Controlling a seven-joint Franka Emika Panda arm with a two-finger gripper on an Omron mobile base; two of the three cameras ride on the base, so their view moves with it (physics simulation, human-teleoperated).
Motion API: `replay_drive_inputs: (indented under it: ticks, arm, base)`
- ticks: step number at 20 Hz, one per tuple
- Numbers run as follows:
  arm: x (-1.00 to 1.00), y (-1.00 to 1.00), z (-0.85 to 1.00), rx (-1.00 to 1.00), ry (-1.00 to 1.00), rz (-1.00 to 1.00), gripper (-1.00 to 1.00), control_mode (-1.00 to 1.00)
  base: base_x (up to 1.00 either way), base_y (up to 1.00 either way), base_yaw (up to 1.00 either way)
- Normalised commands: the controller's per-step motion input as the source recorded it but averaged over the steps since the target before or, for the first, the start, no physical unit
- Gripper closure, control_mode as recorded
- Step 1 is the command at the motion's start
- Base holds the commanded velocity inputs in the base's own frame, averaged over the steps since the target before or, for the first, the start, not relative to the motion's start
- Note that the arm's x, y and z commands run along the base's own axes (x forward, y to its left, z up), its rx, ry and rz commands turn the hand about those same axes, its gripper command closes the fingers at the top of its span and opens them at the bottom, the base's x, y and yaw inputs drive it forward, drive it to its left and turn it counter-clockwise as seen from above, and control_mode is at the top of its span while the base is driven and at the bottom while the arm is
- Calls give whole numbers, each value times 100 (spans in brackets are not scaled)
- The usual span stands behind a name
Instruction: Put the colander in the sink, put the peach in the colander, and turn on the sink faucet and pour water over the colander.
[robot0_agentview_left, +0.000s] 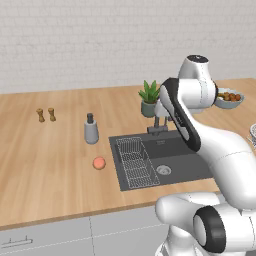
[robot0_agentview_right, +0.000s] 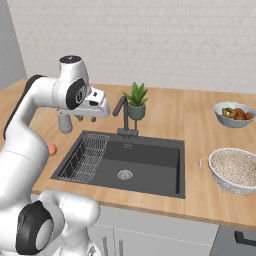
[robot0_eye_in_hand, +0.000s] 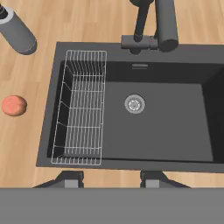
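Note:
The colander (robot0_agentview_right: 234, 170), a white-silver mesh bowl, stands on the counter right of the sink (robot0_agentview_right: 155, 170); its edge (robot0_agentview_left: 253, 132) peeks in at the right border of the left base view. On the wood left of the sink (robot0_eye_in_hand: 175, 127) lies the peach (robot0_eye_in_hand: 14, 106) (robot0_agentview_left: 99, 163), half hidden by the arm in the right base view (robot0_agentview_right: 52, 149). My gripper (robot0_eye_in_hand: 111, 179) (robot0_agentview_right: 86, 119) hovers high above the sink's left front, open and holding nothing. The dark faucet (robot0_eye_in_hand: 157, 26) (robot0_agentview_right: 122, 112) rises behind the basin with no water running.
A wire rack (robot0_eye_in_hand: 81, 118) fills the sink's left part beside the drain (robot0_eye_in_hand: 134, 104). A grey soap dispenser (robot0_agentview_left: 90, 129) stands at the back left, a potted plant (robot0_agentview_right: 136, 102) behind the faucet, a bowl of food (robot0_agentview_right: 235, 113) at the back right, and two shakers (robot0_agentview_left: 46, 115) far left.

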Motion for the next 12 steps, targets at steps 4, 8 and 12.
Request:
replay_drive_inputs:
  ticks: [4,8,12]
  arm:
    - [-1,0,-8,-4,2,0,-100,-100]
    - [-33,-42,-16,-2,-13,-13,-100,-100]
    - [-56,-59,-1,0,-12,-28,-100,-100]
  base:
    - [0,0,0]
    - [0,0,0]
    - [0,0,0]
